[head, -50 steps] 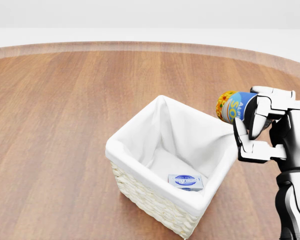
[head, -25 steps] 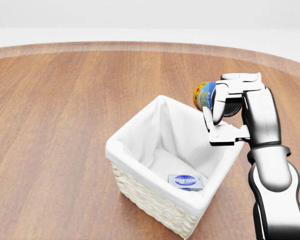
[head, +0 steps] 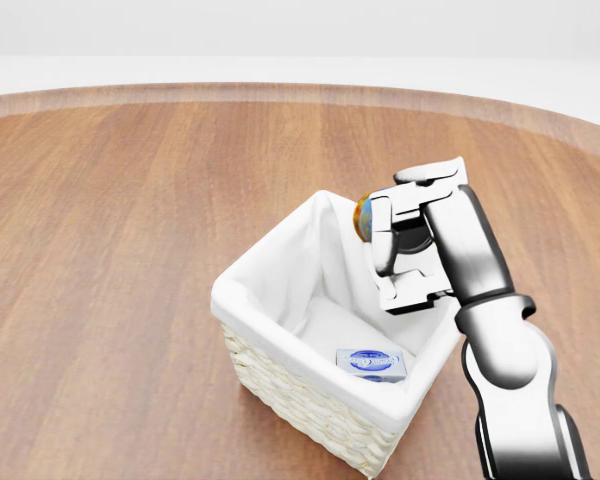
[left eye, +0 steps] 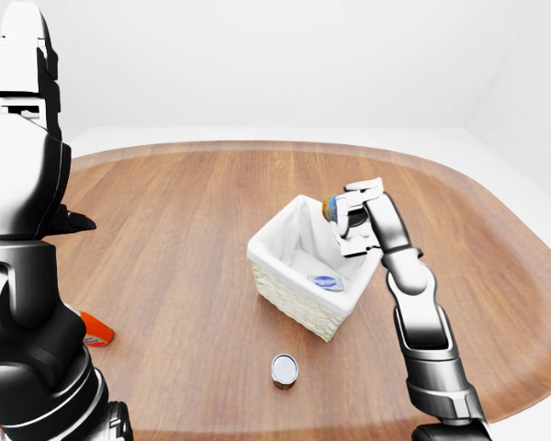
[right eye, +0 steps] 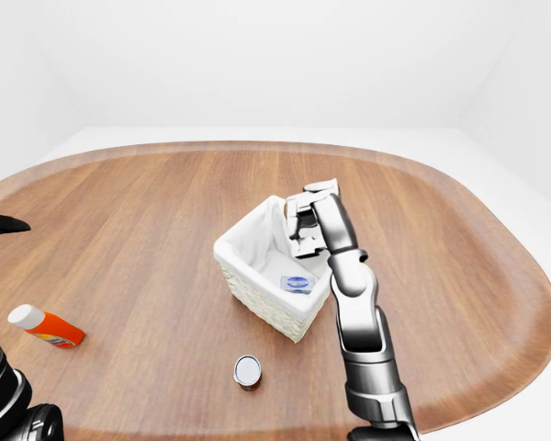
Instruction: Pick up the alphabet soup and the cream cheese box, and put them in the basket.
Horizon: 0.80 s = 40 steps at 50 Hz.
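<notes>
Head view: right hand (head: 405, 250) gripping alphabet soup (head: 363, 215)

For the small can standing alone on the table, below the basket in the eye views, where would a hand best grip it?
Probably round its curved side wall, coming down from above. The can stands upright with its lid up, bare table all round it, well apart from the basket.

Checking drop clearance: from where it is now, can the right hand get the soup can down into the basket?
Probably yes. The right hand, shut on the alphabet soup, hangs over the basket opening. The cream cheese box lies at the near end, leaving bare liner below the can.
</notes>
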Motion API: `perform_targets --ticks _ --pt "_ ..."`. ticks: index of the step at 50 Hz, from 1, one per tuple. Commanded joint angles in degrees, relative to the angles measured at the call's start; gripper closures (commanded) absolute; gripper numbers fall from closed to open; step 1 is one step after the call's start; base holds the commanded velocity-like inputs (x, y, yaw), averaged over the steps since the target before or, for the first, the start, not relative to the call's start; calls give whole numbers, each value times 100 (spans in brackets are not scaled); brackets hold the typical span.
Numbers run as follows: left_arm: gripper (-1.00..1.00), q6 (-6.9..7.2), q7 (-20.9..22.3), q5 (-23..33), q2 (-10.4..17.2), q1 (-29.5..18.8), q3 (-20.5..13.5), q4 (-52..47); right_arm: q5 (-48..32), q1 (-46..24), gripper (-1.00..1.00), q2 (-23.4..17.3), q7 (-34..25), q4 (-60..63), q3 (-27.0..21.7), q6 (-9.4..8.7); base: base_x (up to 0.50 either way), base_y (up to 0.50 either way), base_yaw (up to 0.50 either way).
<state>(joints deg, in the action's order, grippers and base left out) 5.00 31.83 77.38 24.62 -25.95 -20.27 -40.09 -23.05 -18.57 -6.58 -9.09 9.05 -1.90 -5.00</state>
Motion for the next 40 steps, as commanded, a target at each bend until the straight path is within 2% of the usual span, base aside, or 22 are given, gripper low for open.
perform_targets --ticks 1,26,40 --pt "-100 0 -2 54 12 -12 -5 73 -570 -208 100 114 -94 -209 147 0 0 0 0" --pt "-100 0 -43 -14 15 24 -24 39 -858 -705 100 359 394 -1979 357 0 0 0 0" --pt "-100 0 -7 4 30 -1 -10 51 -822 -879 100 403 432 -2157 352 0 0 0 0"
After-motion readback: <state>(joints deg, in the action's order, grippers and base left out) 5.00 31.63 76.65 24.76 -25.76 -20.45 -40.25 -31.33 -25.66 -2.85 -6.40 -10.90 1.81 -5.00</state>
